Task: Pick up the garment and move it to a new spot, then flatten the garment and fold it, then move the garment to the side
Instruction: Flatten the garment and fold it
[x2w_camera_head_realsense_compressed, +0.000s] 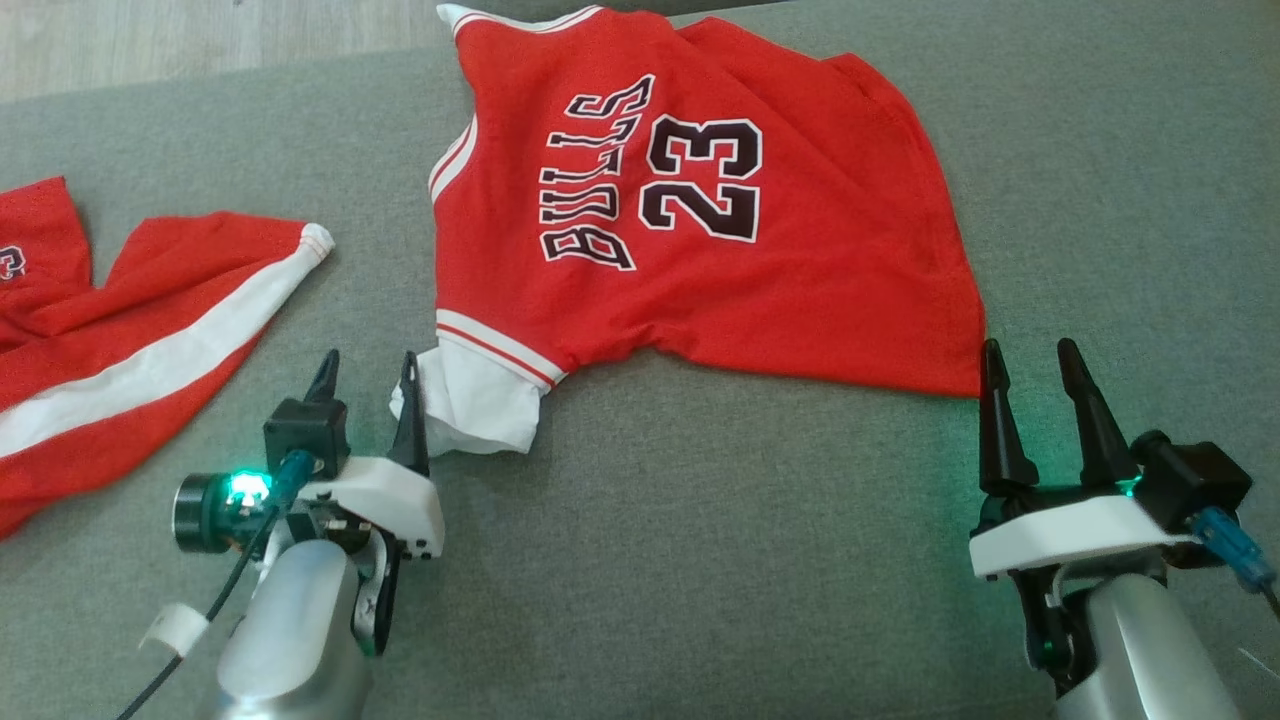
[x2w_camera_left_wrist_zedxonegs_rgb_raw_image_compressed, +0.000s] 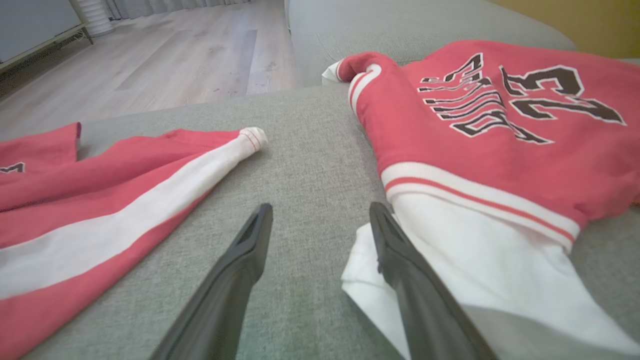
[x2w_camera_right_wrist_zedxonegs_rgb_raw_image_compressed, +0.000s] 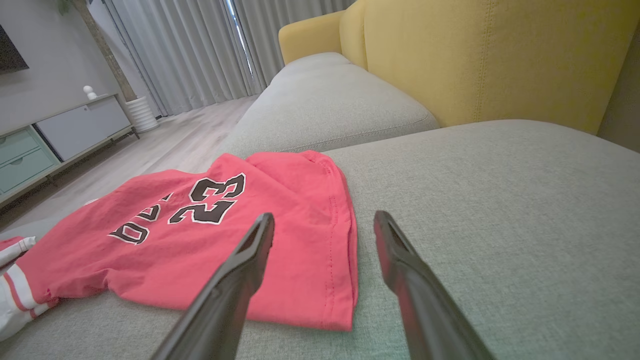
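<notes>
On grey sofa cushion (x2w_camera_head_realsense_compressed: 700, 560): red jersey (x2w_camera_head_realsense_compressed: 700, 220), lettered BULLS 23, spread with print up.
Left gripper (x2w_camera_head_realsense_compressed: 369, 360): low, fingers forward, jaws apart, empty; one finger over the jersey's white sleeve (x2w_camera_left_wrist_zedxonegs_rgb_raw_image_compressed: 475, 260).
Right gripper (x2w_camera_head_realsense_compressed: 1029, 348): same pose, jaws apart, empty; tips just beside hem corner (x2w_camera_head_realsense_compressed: 965, 380).
Room: yellow backrest (x2w_camera_right_wrist_zedxonegs_rgb_raw_image_compressed: 500, 55), wood floor (x2w_camera_left_wrist_zedxonegs_rgb_raw_image_compressed: 175, 60), curtains (x2w_camera_right_wrist_zedxonegs_rgb_raw_image_compressed: 190, 50).
Left of jersey, apart: second red garment (x2w_camera_head_realsense_compressed: 150, 340), white stripe.

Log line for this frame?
left pincer open at white sleeve; right pincer open at hem corner; red Bulls jersey unfolded, grey sofa
</notes>
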